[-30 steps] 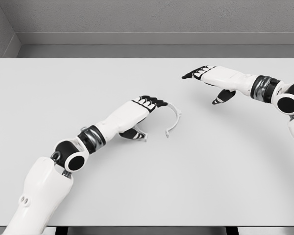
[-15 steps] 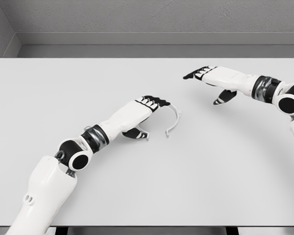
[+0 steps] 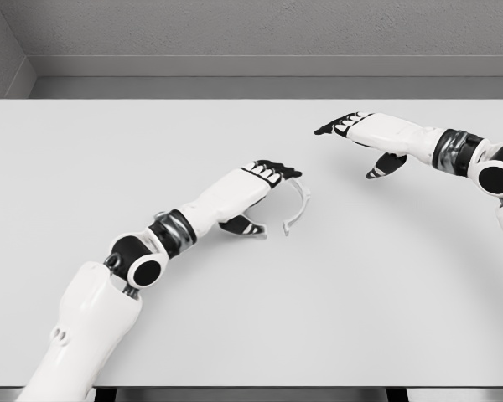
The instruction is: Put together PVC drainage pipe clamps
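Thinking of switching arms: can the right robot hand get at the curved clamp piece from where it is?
Probably yes. The right robot hand hovers open, with bare table between it and the clamp piece; the left robot hand crowds only its far side.

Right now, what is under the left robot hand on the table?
A curved white pipe clamp lies on the table, its arc sticking out past the left robot hand. The hand covers the clamp's near end, so whether the fingers grip it is hidden.

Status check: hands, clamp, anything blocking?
Left hand over the clamp, fingers curled at its near end, grasp not confirmed. Right hand open, hovering apart, far right. Table around the clamp unobstructed.
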Controlling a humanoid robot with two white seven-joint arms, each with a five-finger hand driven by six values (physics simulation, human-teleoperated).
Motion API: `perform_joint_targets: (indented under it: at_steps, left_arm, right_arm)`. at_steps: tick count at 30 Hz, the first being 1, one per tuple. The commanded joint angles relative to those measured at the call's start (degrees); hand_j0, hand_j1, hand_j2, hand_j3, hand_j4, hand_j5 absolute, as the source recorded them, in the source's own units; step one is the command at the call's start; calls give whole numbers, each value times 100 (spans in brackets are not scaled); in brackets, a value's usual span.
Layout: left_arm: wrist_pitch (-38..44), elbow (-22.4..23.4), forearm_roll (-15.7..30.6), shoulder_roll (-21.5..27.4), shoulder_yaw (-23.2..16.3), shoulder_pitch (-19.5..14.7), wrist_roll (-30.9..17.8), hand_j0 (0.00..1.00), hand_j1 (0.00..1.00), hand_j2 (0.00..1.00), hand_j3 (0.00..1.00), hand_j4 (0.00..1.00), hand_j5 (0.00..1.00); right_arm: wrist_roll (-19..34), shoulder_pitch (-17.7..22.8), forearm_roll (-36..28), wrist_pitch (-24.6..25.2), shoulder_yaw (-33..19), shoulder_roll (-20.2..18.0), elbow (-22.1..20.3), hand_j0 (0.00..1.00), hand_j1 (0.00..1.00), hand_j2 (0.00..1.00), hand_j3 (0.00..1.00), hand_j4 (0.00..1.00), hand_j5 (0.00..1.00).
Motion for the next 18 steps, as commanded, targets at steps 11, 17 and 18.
perform_joint_targets:
  at_steps: [11,17,18]
  left_arm:
    - [5,52,37,-99,0,-35,3,100,100,100,100,100,100]
    - [5,-176,81,-20,18,105,3,100,100,100,100,100,100]
    - [5,-185,90,-11,35,123,3,100,100,100,100,100,100]
  right_arm:
    - [-12,0,-44,13,-241,-200,23,100,100,100,100,100,100]
    - [-11,-9,-44,13,-258,-244,23,100,100,100,100,100,100]
    - [-11,-9,-44,22,-258,-244,23,100,100,100,100,100,100]
